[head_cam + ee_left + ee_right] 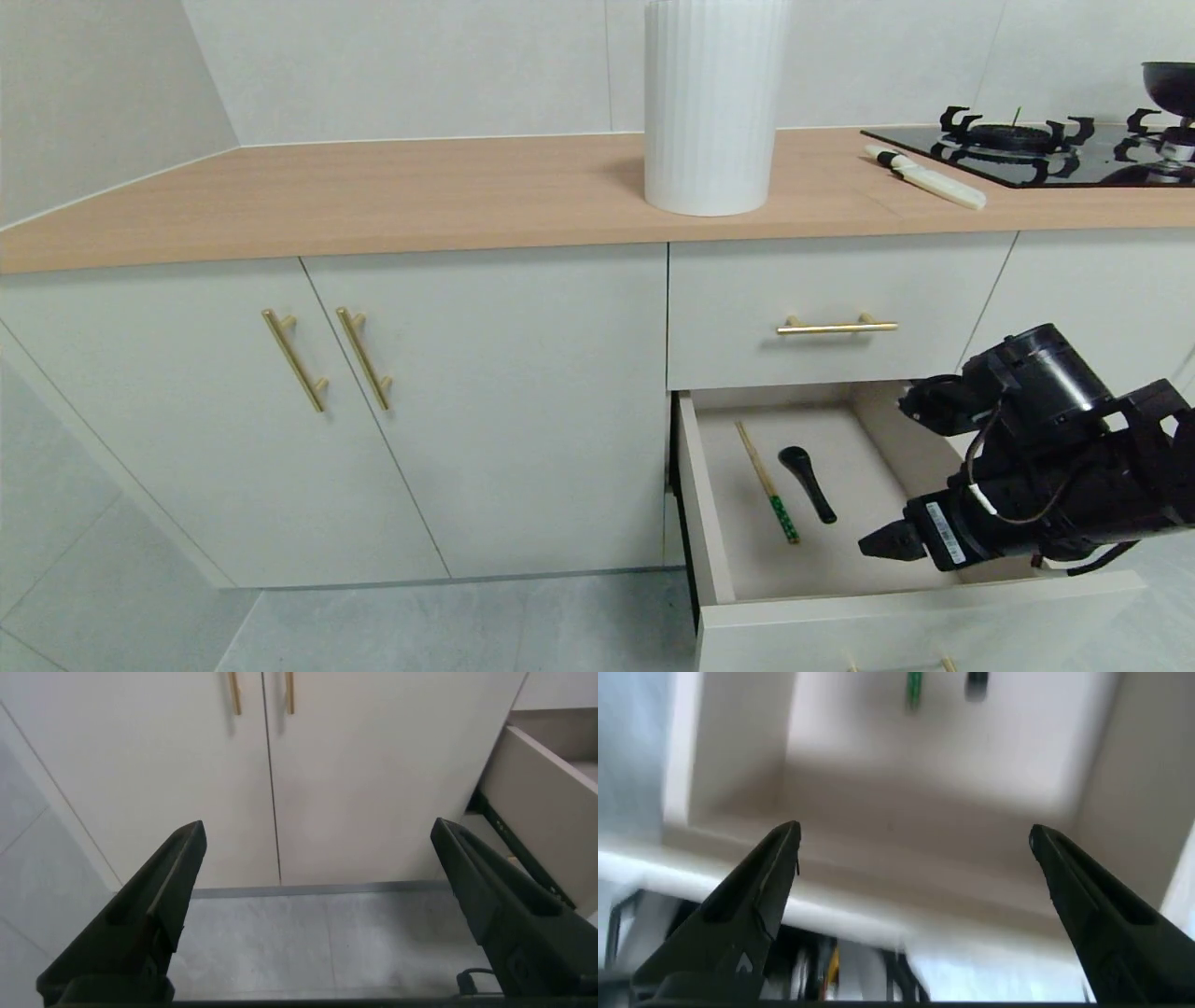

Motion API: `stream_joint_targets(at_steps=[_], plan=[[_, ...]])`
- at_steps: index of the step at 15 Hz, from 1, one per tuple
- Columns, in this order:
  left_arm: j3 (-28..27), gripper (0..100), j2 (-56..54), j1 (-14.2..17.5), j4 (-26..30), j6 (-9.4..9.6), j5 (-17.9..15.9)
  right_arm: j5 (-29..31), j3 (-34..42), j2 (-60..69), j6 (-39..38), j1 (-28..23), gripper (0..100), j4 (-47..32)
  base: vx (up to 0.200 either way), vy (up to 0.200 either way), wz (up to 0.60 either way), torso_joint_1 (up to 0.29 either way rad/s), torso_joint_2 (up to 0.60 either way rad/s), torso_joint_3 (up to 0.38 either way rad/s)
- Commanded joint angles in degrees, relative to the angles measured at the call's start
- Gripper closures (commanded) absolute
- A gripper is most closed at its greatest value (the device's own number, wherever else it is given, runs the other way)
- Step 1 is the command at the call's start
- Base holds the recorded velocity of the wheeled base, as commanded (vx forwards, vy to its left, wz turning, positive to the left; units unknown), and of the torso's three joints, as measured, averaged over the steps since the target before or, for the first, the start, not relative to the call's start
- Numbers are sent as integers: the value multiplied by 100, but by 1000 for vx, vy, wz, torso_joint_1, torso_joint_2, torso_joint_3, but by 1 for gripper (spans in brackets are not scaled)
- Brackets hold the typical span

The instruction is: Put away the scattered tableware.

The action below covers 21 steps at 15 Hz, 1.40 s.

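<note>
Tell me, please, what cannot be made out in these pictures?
Head view: the right gripper and its arm hide the right side of the drawer.
Head view: the top edge cuts off the white ribbed container; contents unseen.
Head view: the right edge cuts the dark pot.
Right wrist view: the chopsticks and spoon are blurred and cut off.

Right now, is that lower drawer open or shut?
Open. The lower drawer is pulled well out, and chopsticks and a black spoon lie on its floor.
</note>
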<state>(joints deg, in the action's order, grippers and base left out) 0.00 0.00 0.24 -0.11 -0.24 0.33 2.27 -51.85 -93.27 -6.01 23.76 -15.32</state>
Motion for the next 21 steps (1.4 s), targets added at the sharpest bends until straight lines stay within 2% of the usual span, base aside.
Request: stream_joint_targets(at_steps=[1, 4, 8, 12, 21], plan=[[0, 0, 9, 2, -7, -2, 2, -7, -36, 90, 153, 173, 0, -243, 0, 0, 0, 0, 0, 0], [0, 0, 9, 2, -7, -2, 2, -7, -54, 37, 337, 498, 0, -955, 0, 0, 0, 0, 0, 0], [0, 0, 9, 2, -7, -2, 2, 2, -80, -262, 337, 858, 0, -1430, 0, 0, 0, 0, 0, 0], [0, 0, 9, 2, -7, -2, 2, 19, -71, -534, 337, 1017, 0, -1561, 0, 0, 0, 0, 0, 0], [0, 0, 9, 2, -7, -2, 2, 98, -326, -956, 56, 911, 0, -1517, 0, 0, 0, 0, 0, 0]])
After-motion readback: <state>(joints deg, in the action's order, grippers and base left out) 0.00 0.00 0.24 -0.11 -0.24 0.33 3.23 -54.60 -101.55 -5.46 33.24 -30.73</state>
